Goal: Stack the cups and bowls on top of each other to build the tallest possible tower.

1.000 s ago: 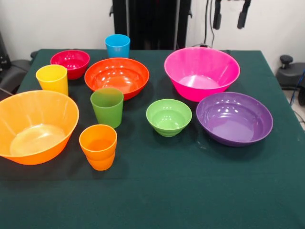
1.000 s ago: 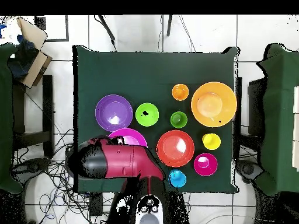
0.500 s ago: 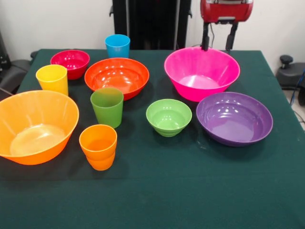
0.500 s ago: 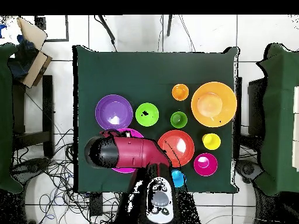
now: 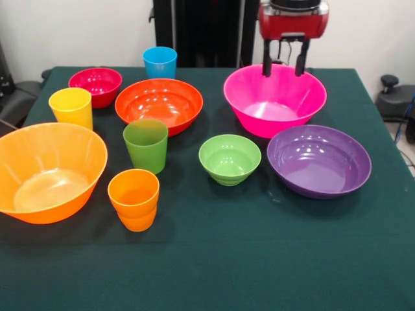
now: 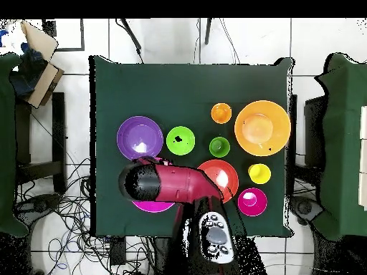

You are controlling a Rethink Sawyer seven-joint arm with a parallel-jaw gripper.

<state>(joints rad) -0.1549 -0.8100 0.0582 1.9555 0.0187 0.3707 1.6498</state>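
Note:
All cups and bowls stand apart on the green table [image 5: 259, 259]; nothing is stacked. My gripper [image 5: 283, 65] is open and empty, its two black fingers [image 5: 266, 66] hanging just above the far rim of the large pink bowl [image 5: 275, 99]. Right of it, nearer the camera, is the purple bowl [image 5: 318, 160]. The light green bowl [image 5: 229, 159], green cup [image 5: 146, 145], orange cup [image 5: 133, 199], large orange bowl [image 5: 47, 172], yellow cup [image 5: 71, 107], crimson bowl [image 5: 95, 86], red-orange bowl [image 5: 159, 105] and blue cup [image 5: 160, 62] lie to the left. In the overhead view my arm [image 6: 165, 182] covers most of the pink bowl [image 6: 154, 206].
The black pedestal [image 5: 204, 32] stands behind the table's far edge. Dark chairs [image 6: 344, 143] flank the table in the overhead view, and cables [image 6: 57, 215] lie on the floor. A cardboard box [image 6: 39, 61] sits at the upper left.
My arm has swung in from the table's far side; the gripper came down and moved over the pink bowl's far rim. No cup or bowl has moved.

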